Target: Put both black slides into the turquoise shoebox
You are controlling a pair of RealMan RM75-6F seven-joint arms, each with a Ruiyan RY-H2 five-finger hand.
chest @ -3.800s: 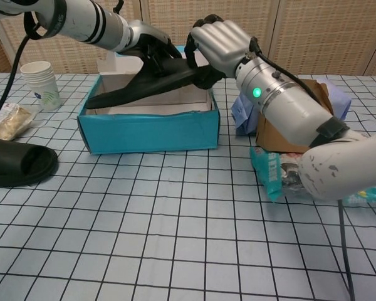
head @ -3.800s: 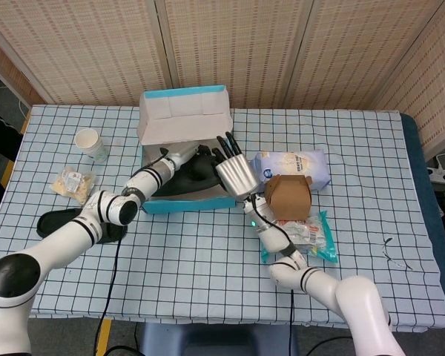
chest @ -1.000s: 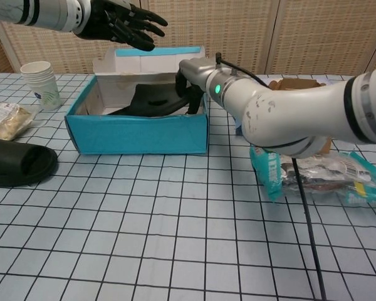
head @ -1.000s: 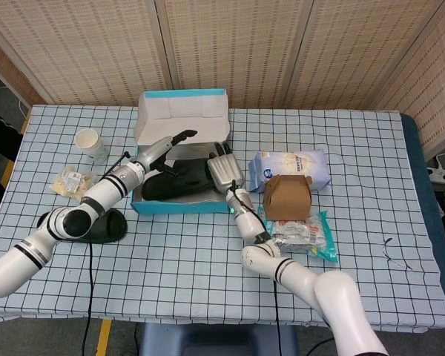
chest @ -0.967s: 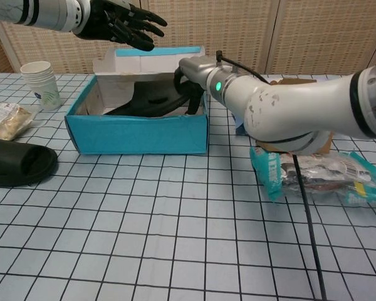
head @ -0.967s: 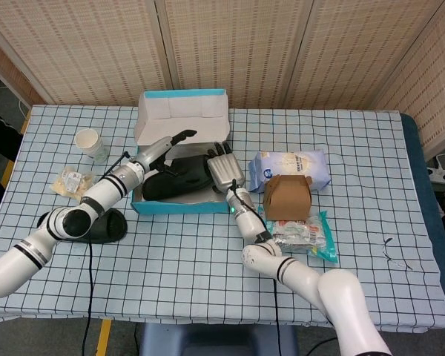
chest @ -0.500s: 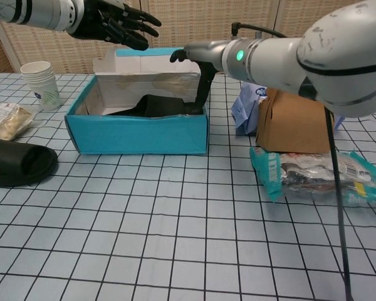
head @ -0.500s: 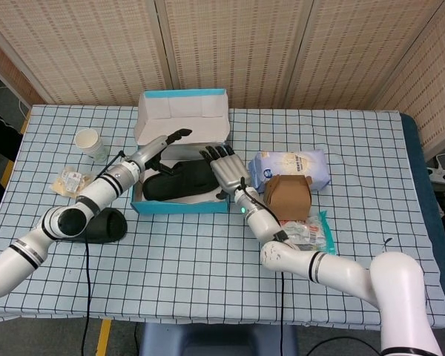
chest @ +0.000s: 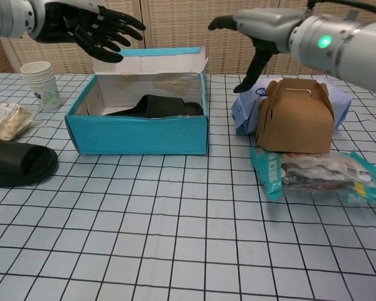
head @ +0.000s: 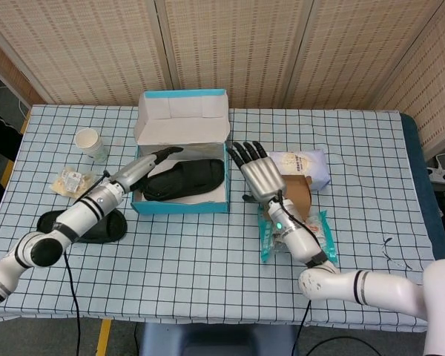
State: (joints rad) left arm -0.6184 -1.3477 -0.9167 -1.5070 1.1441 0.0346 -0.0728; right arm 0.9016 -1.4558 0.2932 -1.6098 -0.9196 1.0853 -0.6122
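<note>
One slide (head: 187, 178) in the shoebox (chest: 138, 135), lying flat. 2nd slide (chest: 17, 162) on the table (head: 208, 252), left of box, apart from it. Judge: halfway; next I reach down-left w/ left hand (chest: 88, 28) for that one. Both hands empty, fingers spread: left above box's left end, right hand (head: 259, 174) raised just right of box.

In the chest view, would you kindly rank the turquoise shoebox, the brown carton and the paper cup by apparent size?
1. Turquoise shoebox
2. Brown carton
3. Paper cup, though it stands slightly farther from the camera
</note>
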